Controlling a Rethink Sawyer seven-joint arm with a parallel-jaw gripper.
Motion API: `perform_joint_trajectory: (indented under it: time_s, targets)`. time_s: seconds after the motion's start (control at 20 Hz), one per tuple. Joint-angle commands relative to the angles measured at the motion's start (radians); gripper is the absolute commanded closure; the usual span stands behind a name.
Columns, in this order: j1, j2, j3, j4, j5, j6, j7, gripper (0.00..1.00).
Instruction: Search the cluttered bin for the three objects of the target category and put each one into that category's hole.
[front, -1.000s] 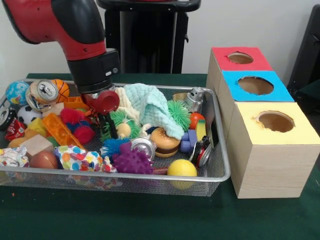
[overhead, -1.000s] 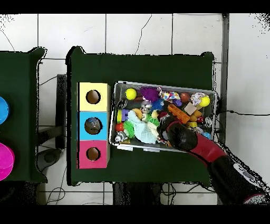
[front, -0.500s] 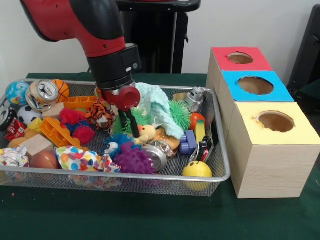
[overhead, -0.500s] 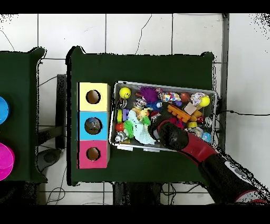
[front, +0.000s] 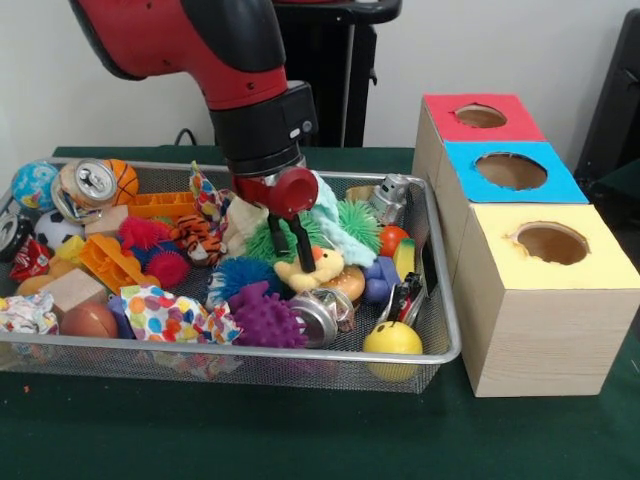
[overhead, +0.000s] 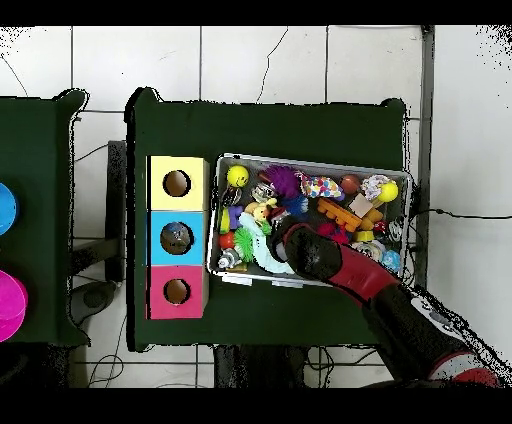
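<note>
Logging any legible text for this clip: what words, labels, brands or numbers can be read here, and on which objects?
None can be read.
Soda can at the bin's left end: only its silver top faces the front camera; no print shows.
Red wrapper near it: light marks, too blurred to read.
Three boxes, red, blue, yellow: plain tops, no lettering.

We saw a table draped in dark green cloth, and two things sat directly on it. A wire mesh bin, heaped with toys, lay under the gripper. To the gripper's picture-right in the front view, just beside the bin, sat a row of three wooden boxes, topped red, blue and yellow, each with a round hole.
</note>
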Motion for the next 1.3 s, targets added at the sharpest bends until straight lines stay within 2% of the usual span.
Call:
perform_joint_trajectory:
  time_s: [0.05, 0.2, 0.25, 0.5, 0.7, 0.85, 1.0, 1.15, 1.3]
  targets:
    - [0.077, 0.101, -0.082, 0.049, -0.052, 0.037, 0.053, 0.0]
    - [0.185, 0.095, -0.245, -0.072, -0.143, -0.009, -0.014, 0.0]
    - [0.199, 0.099, -0.276, -0.105, -0.166, -0.022, -0.036, 0.0]
    - [0.199, 0.124, -0.317, -0.134, -0.223, -0.064, -0.052, 0.0]
    - [0.258, 0.166, -0.414, -0.173, -0.24, -0.175, 0.004, 0.0]
    - [0.357, 0.212, -0.565, -0.219, -0.189, -0.299, 0.056, 0.0]
    - [0.453, 0.278, -0.714, -0.242, -0.072, -0.422, 0.083, 0.0]
    - [0.489, 0.321, -0.778, -0.246, 0.018, -0.476, 0.084, 0.0]
    - [0.468, 0.334, -0.776, -0.254, 0.031, -0.497, 0.058, 0.0]
